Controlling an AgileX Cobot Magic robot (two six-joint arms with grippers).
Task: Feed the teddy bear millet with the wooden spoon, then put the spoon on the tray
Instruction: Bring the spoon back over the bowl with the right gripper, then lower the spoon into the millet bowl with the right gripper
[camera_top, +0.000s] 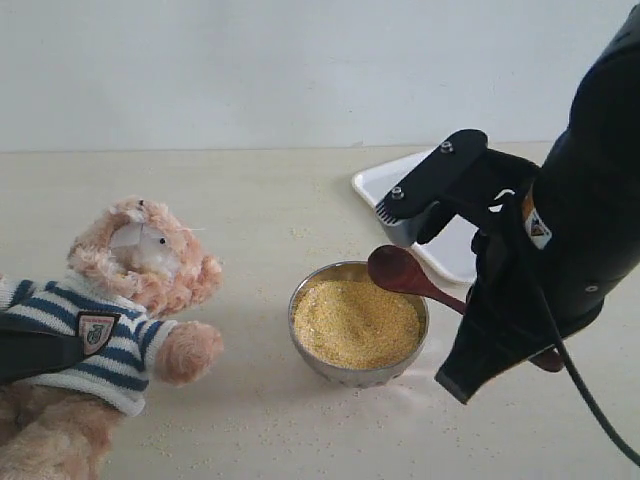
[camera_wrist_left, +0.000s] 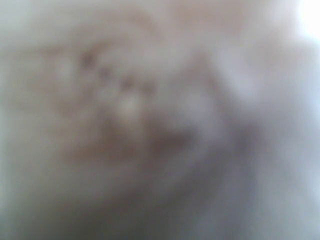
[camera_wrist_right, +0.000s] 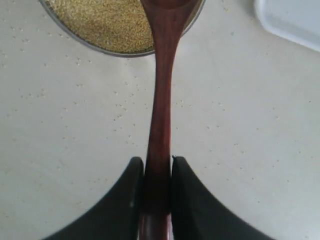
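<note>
Right arm, black and bulky, fills the near right of the exterior view above the bench, a pale beige surface. At the bench's near left edge sits the teddy bear, head tipped back, one paw stretched toward the steel bowl. Left gripper shows as a black bar across the bear's striped sweater. Its wrist view is a blur of pale fur, so whether those fingers are clamped cannot be told. Toward the far right edge lies the tray, partly hidden by the arm and apart from the bowl. The bowl stands mid-bench, filled with the millet. Right gripper: fingers pressed together on the handle end of the wooden spoon, one on each side. The handle runs straight out beyond the fingertips, and the spoon's head hangs over the steel bowl's rim on the tray side. Loose grains dot the bench around the bowl.
</note>
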